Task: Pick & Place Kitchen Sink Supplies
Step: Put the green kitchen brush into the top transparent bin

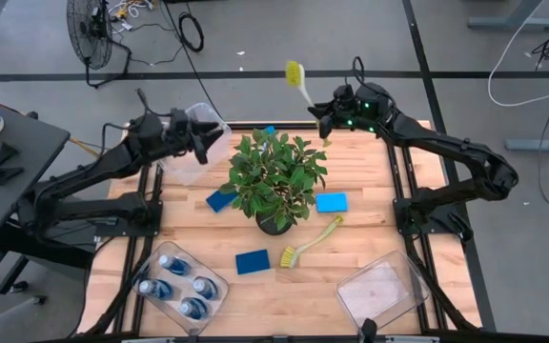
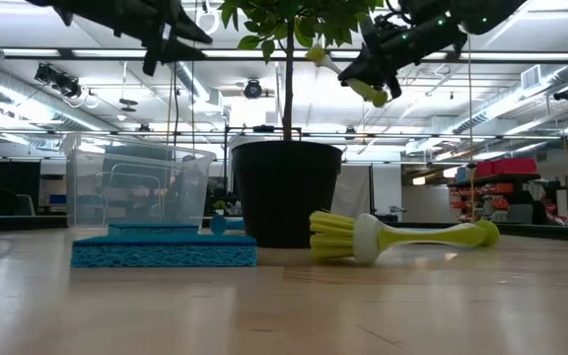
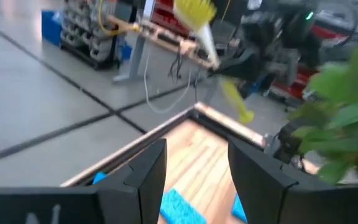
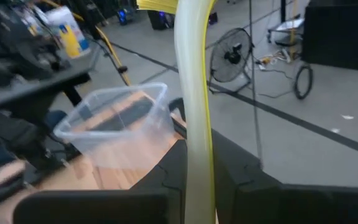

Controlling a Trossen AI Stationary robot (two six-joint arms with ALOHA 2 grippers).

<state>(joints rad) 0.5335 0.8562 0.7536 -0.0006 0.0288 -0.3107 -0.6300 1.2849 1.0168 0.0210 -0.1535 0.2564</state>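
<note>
My right gripper (image 1: 324, 116) is shut on a yellow-green dish brush (image 1: 303, 88), raised over the table's far edge behind the potted plant (image 1: 274, 181). My left gripper (image 1: 201, 145) hangs open above a clear bin (image 1: 191, 157) at the far left and touches nothing. A second brush (image 1: 313, 243) lies flat on the table near the plant. Blue sponges (image 1: 221, 200), (image 1: 332, 202), (image 1: 253, 261) lie flat around the pot, and a blue corner (image 1: 268, 131) shows behind the leaves. Several blue bottles (image 1: 179, 286) stand in a near-left bin. My right gripper pinches the brush's handle (image 4: 194, 124) between its two fingers, about midway along. It comes level from the table's right, with the fingers across the handle. The brush is lifted clear and tilted: bristle head (image 3: 194, 12) up and outward, free handle end (image 3: 244, 113) down.
An empty clear bin (image 1: 381, 291) sits at the near right corner. The plant's leaves spread wide over the table's middle, between the two arms. A floor fan (image 1: 91, 33) and cables lie beyond the far edge. Bare wood shows along the near edge between the two near bins.
</note>
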